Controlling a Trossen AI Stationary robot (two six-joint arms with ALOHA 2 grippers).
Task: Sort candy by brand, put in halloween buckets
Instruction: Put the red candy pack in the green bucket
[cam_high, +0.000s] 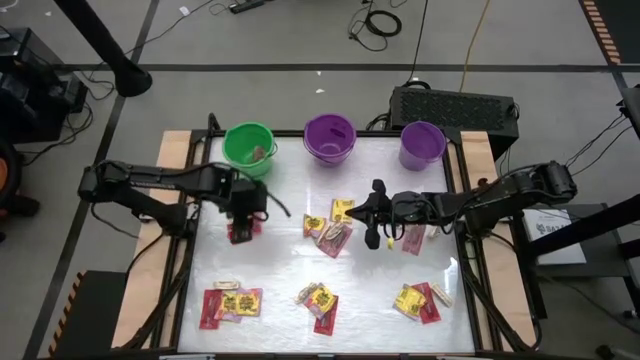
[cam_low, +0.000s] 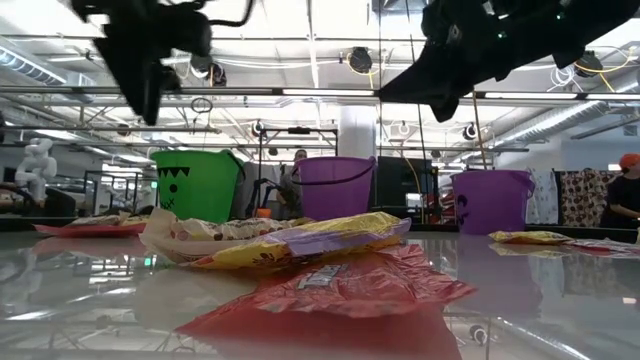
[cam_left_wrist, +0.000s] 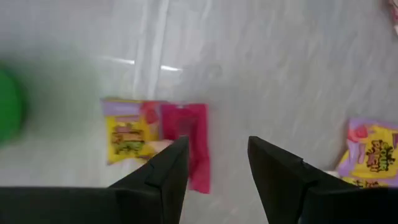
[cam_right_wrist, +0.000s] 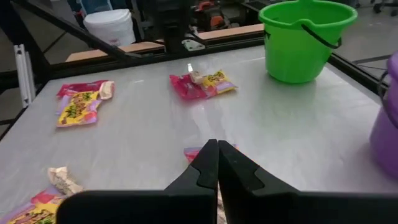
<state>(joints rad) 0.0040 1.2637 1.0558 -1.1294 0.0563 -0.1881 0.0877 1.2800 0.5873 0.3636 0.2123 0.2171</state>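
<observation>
Right now the left gripper (cam_left_wrist: 214, 165) hangs with its fingers apart over a red packet (cam_left_wrist: 188, 140) near the green bucket (cam_high: 248, 148). A yellow packet (cam_left_wrist: 127, 130) touches it, so both might get grabbed. The right gripper (cam_right_wrist: 217, 165) is pressed closed, empty.

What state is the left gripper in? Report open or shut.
Open. In the left wrist view the left gripper shows a clear gap between its fingers, above a red packet; nothing is held.
</observation>
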